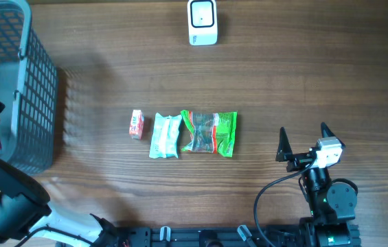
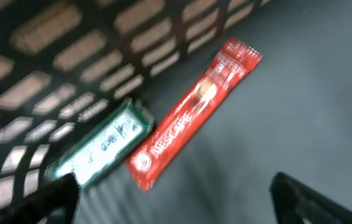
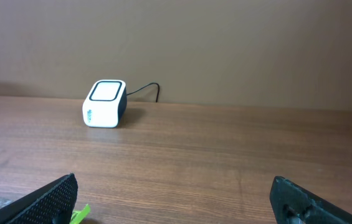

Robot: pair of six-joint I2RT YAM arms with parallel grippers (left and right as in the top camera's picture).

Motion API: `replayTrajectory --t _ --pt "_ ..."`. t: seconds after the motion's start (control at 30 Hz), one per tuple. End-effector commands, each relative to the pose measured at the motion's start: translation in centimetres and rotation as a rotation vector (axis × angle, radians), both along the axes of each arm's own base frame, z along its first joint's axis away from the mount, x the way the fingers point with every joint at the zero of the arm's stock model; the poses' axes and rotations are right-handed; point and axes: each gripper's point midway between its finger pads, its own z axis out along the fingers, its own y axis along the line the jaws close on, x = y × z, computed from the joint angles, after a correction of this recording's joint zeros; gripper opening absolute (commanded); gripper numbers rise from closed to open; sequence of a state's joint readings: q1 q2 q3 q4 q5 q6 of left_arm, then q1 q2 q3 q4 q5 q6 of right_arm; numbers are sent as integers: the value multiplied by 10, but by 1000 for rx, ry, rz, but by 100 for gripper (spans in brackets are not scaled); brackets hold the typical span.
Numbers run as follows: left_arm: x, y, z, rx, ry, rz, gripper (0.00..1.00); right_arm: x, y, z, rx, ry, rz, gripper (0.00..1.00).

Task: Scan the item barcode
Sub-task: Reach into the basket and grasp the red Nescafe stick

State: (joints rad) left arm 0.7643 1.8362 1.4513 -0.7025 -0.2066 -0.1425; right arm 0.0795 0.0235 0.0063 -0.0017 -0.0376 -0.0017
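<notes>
Wooden table (image 1: pixel 317 82) under brown wall (image 3: pixel 225 43) bears scanner (image 1: pixel 202 22), packets (image 1: pixel 165 135), basket (image 1: pixel 39 96).

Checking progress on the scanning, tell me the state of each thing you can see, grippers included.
Left gripper: open, empty, above basket floor.
Right gripper: open, empty.
Basket: two items visible inside.
Coffee stick: flat in basket.
Green pack: flat in basket.
Scanner: upright, nothing on it.
Red packet: flat on table.
White packet: flat on table.
Green bag: flat on table.
</notes>
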Motion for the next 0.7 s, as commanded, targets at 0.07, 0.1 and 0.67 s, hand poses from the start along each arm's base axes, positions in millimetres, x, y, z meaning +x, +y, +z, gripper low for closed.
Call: replayTrajectory --t 0.07,0.1,0.67 --pt "17 0 -25 8 -33 -124 88 0 2 1 3 -4 10 100" --pt "19 1 -31 12 -30 -135 89 0 2 1 3 -4 10 100" --pt "37 -18 -105 -210 -91 -252 84 0 2 1 3 -4 10 100"
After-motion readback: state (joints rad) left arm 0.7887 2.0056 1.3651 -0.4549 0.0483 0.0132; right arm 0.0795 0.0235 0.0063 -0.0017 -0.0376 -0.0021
